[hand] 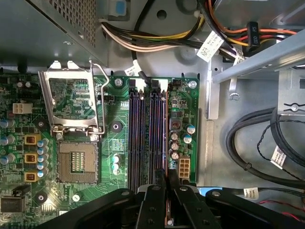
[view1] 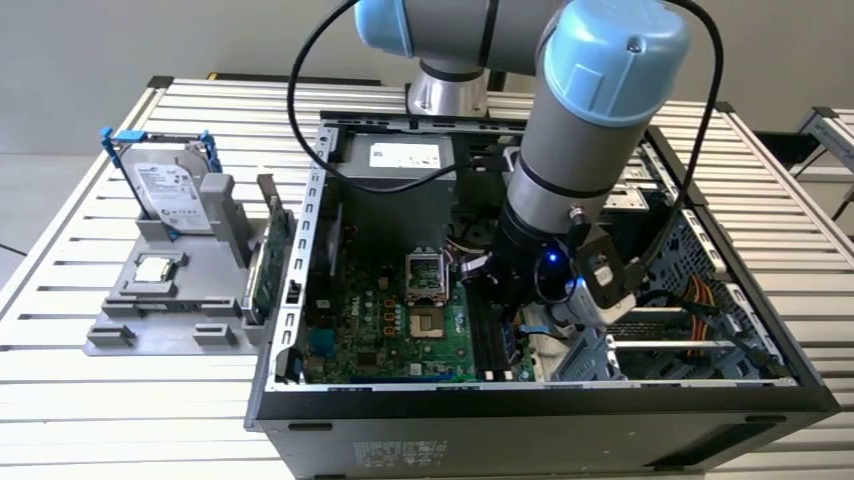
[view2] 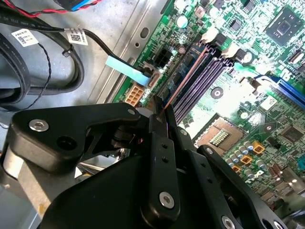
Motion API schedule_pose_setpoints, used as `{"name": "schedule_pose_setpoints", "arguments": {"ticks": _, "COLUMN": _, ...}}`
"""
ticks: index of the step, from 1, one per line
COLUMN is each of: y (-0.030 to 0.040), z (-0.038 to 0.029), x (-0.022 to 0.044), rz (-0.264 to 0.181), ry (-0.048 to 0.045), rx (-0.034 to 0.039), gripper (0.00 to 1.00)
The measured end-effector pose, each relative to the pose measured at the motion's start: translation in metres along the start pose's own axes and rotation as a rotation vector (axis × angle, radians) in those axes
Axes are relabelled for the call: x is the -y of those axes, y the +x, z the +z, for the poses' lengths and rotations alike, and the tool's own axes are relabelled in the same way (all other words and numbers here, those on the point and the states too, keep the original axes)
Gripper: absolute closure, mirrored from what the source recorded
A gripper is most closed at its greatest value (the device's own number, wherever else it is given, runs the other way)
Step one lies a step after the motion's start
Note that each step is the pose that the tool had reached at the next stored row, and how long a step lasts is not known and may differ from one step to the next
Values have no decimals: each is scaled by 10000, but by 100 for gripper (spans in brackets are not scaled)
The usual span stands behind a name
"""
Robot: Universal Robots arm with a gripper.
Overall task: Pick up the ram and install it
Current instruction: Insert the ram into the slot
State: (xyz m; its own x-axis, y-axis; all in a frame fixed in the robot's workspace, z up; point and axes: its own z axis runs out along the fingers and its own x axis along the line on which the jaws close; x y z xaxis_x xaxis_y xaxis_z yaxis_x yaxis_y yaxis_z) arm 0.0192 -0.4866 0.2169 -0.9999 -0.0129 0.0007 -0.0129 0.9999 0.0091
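Open case (view1: 300,300) around the gripper, motherboard (view1: 387,330) under it, empty socket (hand: 76,164) near it, hard drive (view1: 171,195) upright in grey holder (view1: 174,305) well apart, green card (view1: 271,265) between holder and case

The arm (view1: 577,150) has grey tubes, pale blue joint caps and a black cable; the gripper (view2: 159,117) is black with silver screws.

Probably robotics lab: slatted aluminium bench (view1: 120,400), open computer case (view1: 534,410), parts fixture (view1: 160,320).
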Motion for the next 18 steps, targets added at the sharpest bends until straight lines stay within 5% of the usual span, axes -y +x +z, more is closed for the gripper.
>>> {"name": "schedule_pose_setpoints", "arguments": {"ticks": 18, "y": 3, "z": 24, "x": 8, "rz": -24, "ry": 1, "rx": -8, "gripper": 100}}
